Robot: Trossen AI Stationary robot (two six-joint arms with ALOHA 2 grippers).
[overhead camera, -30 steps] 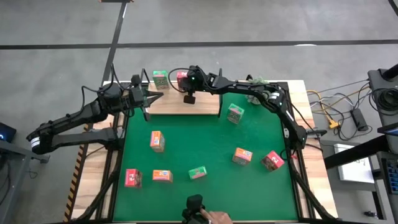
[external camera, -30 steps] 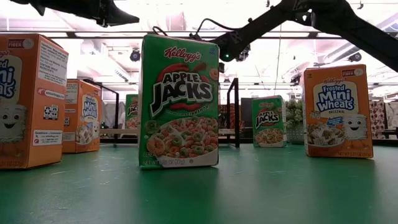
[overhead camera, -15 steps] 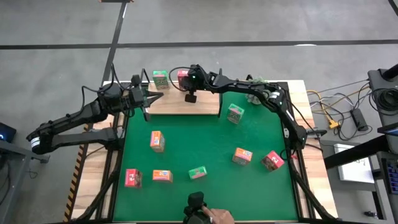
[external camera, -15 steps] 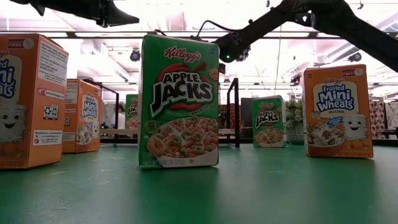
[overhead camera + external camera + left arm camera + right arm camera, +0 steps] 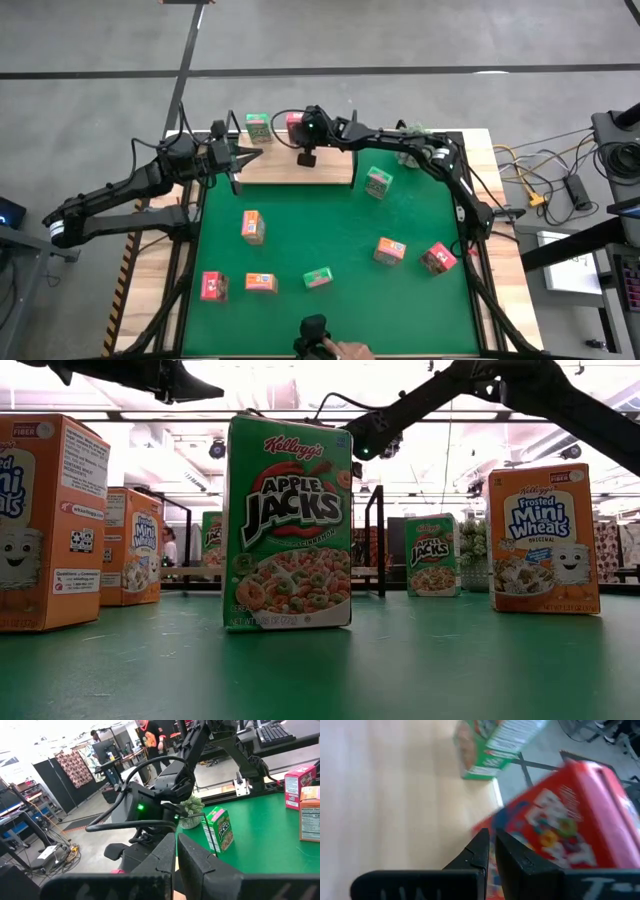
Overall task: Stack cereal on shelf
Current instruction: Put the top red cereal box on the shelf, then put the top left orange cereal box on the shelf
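Item: right gripper (image 5: 305,157). I logged it over the wooden shelf (image 5: 330,170) at the far side of the green mat (image 5: 330,230), fingers pressed together and holding nothing. In its wrist view the fingertips (image 5: 490,845) sat right at the lower corner of a red box (image 5: 560,825); I could not tell whether they touched it.

Item: left gripper (image 5: 248,154). I noted it waiting over the shelf's left end, fingers closed and empty.

Item: cereal on the shelf. The red box (image 5: 293,124) stood just beyond the right gripper at the shelf's back edge. A green box (image 5: 258,126) stood next to it, on the side nearer the left gripper.

Item: cereal on the mat. Another green box (image 5: 378,182) stood near the right gripper, just off the shelf's right corner. An orange box (image 5: 252,226) stood nearest the left gripper, past the shelf's front edge. Well apart from both grippers lay an orange box (image 5: 390,250) and a red box (image 5: 438,258) on the right arm's side, and along the near edge a red box (image 5: 213,287), an orange box (image 5: 261,283) and a green box (image 5: 317,277).

Item: a person's hand (image 5: 350,351) showed at the mat's near edge.
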